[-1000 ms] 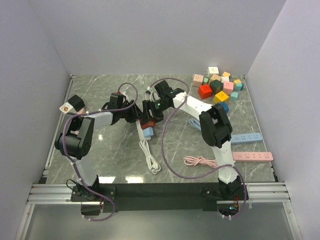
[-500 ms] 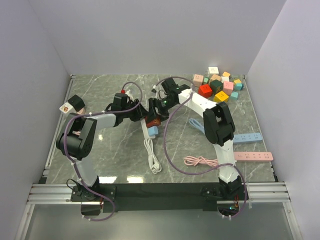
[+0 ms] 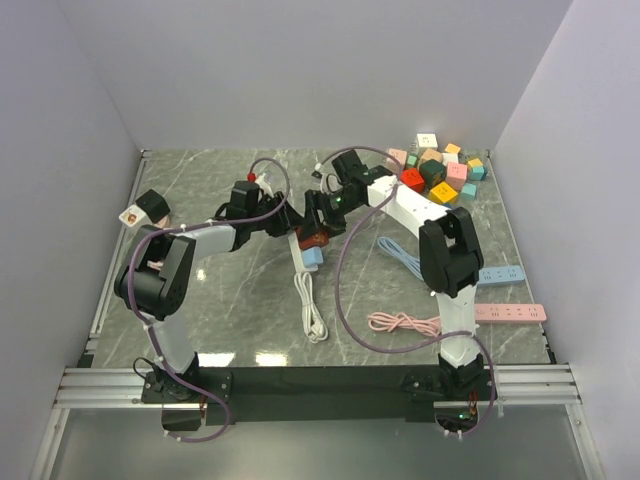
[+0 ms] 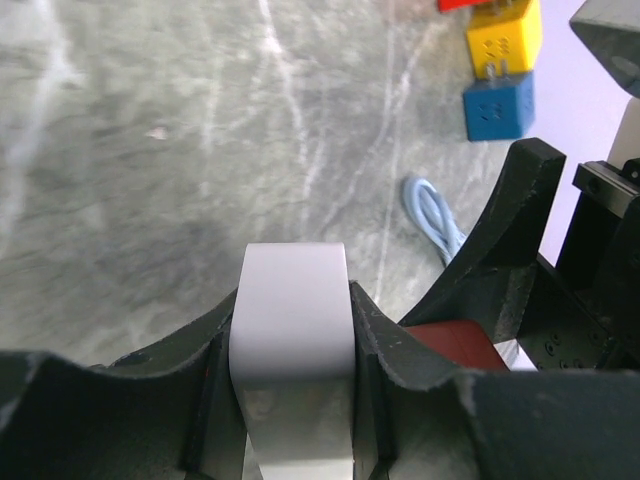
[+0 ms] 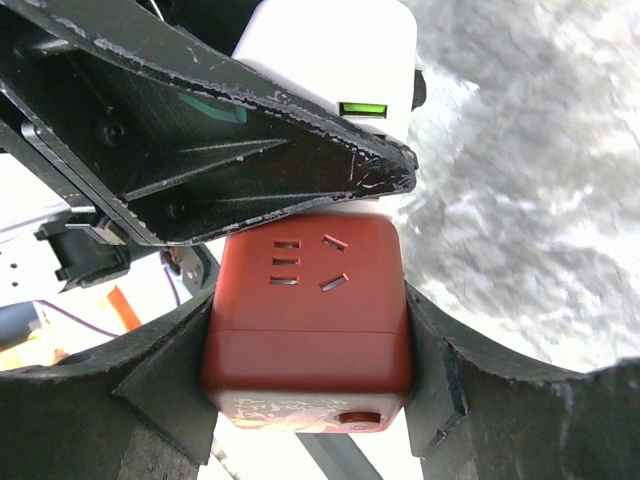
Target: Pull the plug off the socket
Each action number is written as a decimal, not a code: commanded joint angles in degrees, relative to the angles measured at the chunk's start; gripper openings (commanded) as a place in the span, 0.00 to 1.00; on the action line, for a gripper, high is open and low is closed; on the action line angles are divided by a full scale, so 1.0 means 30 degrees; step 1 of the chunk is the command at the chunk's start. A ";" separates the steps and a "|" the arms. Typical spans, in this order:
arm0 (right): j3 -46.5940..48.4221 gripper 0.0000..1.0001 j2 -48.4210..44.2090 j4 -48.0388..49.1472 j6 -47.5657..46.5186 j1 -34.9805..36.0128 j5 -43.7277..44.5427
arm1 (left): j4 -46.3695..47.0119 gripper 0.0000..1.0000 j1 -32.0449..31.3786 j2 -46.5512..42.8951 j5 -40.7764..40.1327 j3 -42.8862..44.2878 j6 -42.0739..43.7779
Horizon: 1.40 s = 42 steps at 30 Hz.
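Left gripper [image 4: 295, 310] and right gripper [image 5: 305, 330] nose to nose, jaws of both clamped in a grip

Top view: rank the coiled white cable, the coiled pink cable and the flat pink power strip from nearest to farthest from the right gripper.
From the right gripper, shut on the red cube socket:
1. the coiled white cable, just below it, towards the arm bases.
2. the coiled pink cable, near side, off to the right.
3. the flat pink power strip, by the right edge of the table.

Grey marble surface [image 3: 200, 300]: coloured cubes [image 3: 437, 170] heaped far right, blue power strip [image 3: 500, 274] and pink power strip [image 3: 510, 313] at the right edge, pale-blue cable [image 3: 397, 250] and pink cable [image 3: 400, 322] coiled nearby, white cord [image 3: 310, 310] centre, black cube [image 3: 152, 205] left.
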 commanded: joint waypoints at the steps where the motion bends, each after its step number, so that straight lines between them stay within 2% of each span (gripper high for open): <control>1: -0.0192 0.00 -0.3877 -0.0244 0.0480 -0.2994 0.4017 | -0.5545 0.01 0.1053 0.1001 -0.0990 -0.1309 0.3534; 5: 0.0069 0.00 -0.4258 -0.1590 -0.0018 -0.3023 0.5241 | -0.5809 0.00 0.1228 0.1088 -0.0990 -0.0929 0.3593; 9: 0.1615 0.00 -0.3998 -0.3636 0.0127 -0.3140 0.8668 | -0.6247 0.01 0.1317 0.1351 -0.0989 -0.0431 0.3739; 13: 0.2588 0.00 -0.3644 -0.4405 -0.0195 -0.3111 0.8502 | -0.6307 0.01 0.1375 0.1819 -0.0697 0.0008 0.3740; 16: 0.1976 0.00 -0.3936 -0.3559 -0.1187 -0.3169 0.4588 | -0.6511 0.01 0.1375 0.2113 -0.0580 0.0419 0.3740; 19: 0.0719 0.00 -0.4229 -0.1952 -0.1135 -0.3782 -0.2814 | -0.6688 0.00 0.1404 0.2260 -0.0551 0.0829 0.3769; 20: 0.0221 0.00 -0.4201 -0.1103 -0.0901 -0.3930 -0.6813 | -0.6659 0.01 0.1405 0.2231 -0.0405 0.0859 0.3740; 22: -0.0514 0.00 -0.4171 0.0365 -0.0521 -0.4077 -0.7934 | -0.6630 0.01 0.1463 0.2086 -0.0316 0.0830 0.3682; 23: -0.0458 0.00 -0.3939 0.0457 -0.0430 -0.4049 -0.6197 | -0.6542 0.01 0.1463 0.1969 -0.0200 0.0801 0.3623; 26: 0.1295 0.00 -0.3062 -0.1936 -0.0841 -0.4107 -0.3408 | -0.6571 0.01 0.1463 0.1529 -0.0053 0.0830 0.3535; 27: 0.2054 0.00 -0.2942 -0.2031 -0.0463 -0.4165 -0.0003 | -0.6600 0.01 0.1463 0.1354 0.0035 0.0830 0.3477; 32: 0.1858 0.00 -0.3028 0.0917 0.4425 -0.6500 0.6173 | -0.6512 0.01 0.1493 0.0884 0.0475 0.1093 0.3037; 37: 0.0625 0.00 -0.2913 0.4381 0.9404 -0.9230 1.0012 | -0.6804 0.01 0.1493 0.0212 0.0885 0.1590 0.2481; 42: 0.3078 0.00 -0.0133 0.5702 1.1138 -1.0754 1.1074 | -0.7127 0.01 0.1493 -0.0112 0.0973 0.2089 0.2216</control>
